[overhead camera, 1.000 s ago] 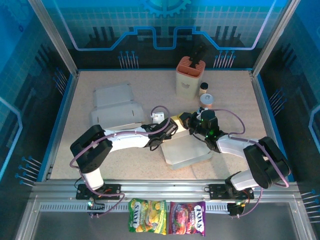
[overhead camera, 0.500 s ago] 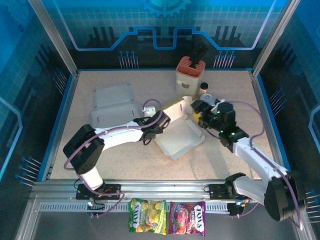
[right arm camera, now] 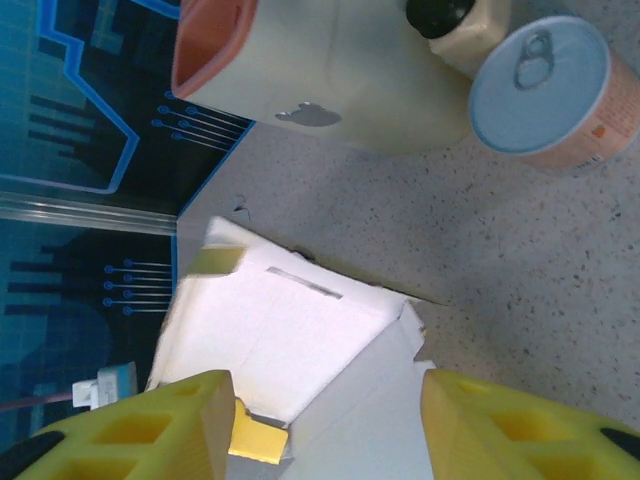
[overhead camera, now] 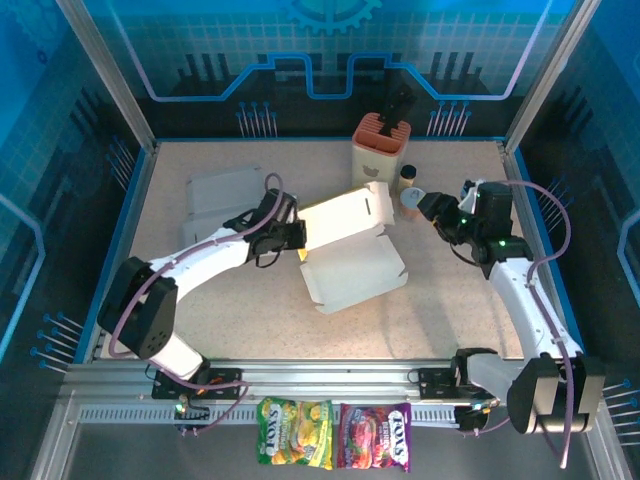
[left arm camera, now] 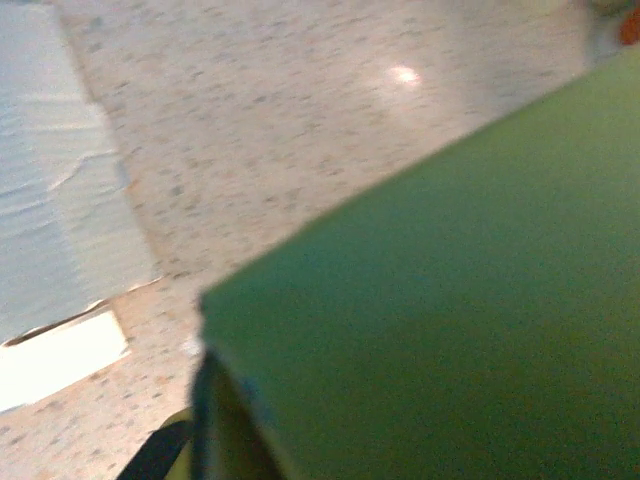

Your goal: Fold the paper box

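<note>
You are looking at the white paper box (overhead camera: pixel 355 272), which is lying at the middle of the speckled table (overhead camera: pixel 200 300). Its shallow tray is facing up. Its long axis is running left to right, with the right end angling slightly away from the arm bases. The slotted lid panel (overhead camera: pixel 345 215) is standing up, tilted, from the tray's far long edge.

The left gripper (overhead camera: pixel 292 238) is clamping the left edge of that panel, jaws closed on it. The right gripper (overhead camera: pixel 443 212) is hanging to the right of the box, apart from it, jaws spread and holding nothing. In the right wrist view its yellow fingers (right arm camera: pixel 130 425) are framing the panel's inner face (right arm camera: pixel 280 330), so the box is lying straight ahead of that claw, to its left.

The panel's right end is free, and the right arm is the nearer one to it. Note the blue-topped tin can (overhead camera: pixel 413 200), which is sitting near that end and just beside the right gripper, with the beige holder (overhead camera: pixel 380 150) behind it. You are likely needing a leftward approach on the near side of the can.
</note>
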